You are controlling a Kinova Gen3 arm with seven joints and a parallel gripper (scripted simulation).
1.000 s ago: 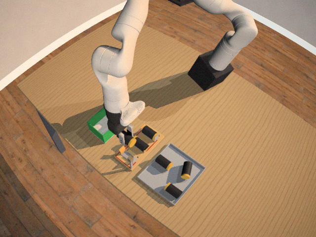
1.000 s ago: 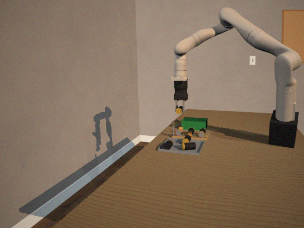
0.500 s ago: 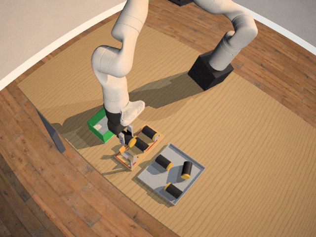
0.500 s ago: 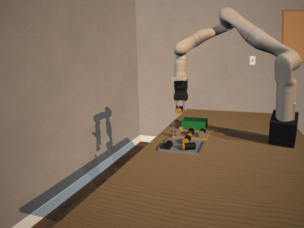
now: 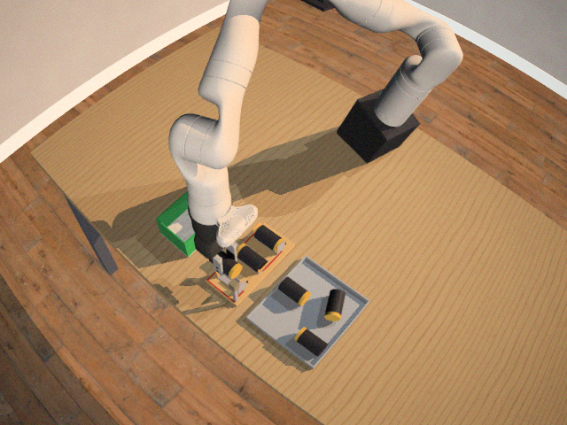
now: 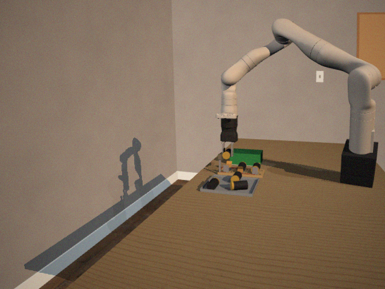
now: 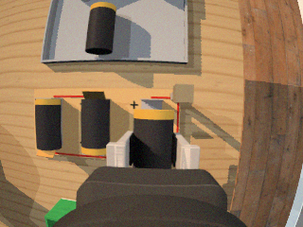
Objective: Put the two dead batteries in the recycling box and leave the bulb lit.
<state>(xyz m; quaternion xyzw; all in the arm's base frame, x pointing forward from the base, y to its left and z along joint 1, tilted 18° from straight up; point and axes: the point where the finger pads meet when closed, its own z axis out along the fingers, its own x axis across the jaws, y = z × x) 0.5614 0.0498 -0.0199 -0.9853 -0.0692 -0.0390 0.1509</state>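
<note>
My gripper (image 5: 227, 265) (image 6: 227, 150) (image 7: 152, 143) is shut on a black battery with a yellow end (image 5: 234, 270) (image 6: 225, 154) (image 7: 153, 132). It holds the battery level, a little above the bare end slot of the wooden holder board (image 5: 284, 247) (image 6: 260, 174) (image 7: 120, 113). Two batteries (image 5: 267, 236) (image 5: 251, 257) (image 7: 48, 125) (image 7: 95, 123) lie in the holder's other slots. The grey tray (image 5: 275, 320) (image 6: 224, 191) (image 7: 146, 32) holds three batteries (image 5: 294, 290) (image 5: 334, 304) (image 5: 310, 340). The green recycling box (image 5: 170, 228) (image 6: 248, 155) (image 7: 60, 211) stands on the table behind the holder. I cannot tell whether the bulb is lit.
The arm's black base (image 5: 375, 130) (image 6: 357, 164) stands far across the table. The table's edge and the wooden floor lie close beside the holder and the tray. A small tan block (image 7: 184, 94) sits at the holder's corner.
</note>
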